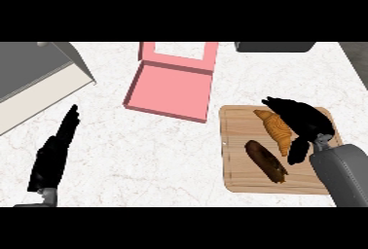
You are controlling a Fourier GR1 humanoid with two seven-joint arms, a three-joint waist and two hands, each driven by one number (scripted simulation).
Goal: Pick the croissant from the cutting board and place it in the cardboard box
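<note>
Centrally, the open pink cardboard box (169,92) lies far-left of the cutting board (241,177). On it, the right hand (302,121) holds its fingers open beside the croissant (277,129); probably light, flaky, crushable, best cradled mid-body. The left hand (54,151) rests open, near-left.

A dark brown elongated pastry (266,161) is positioned at the middle of the board; a grey and cream unit (32,82) is located at upper left; a dark object (275,46) is cut off by the top edge; the white marbled counter (158,155) is seen throughout.
</note>
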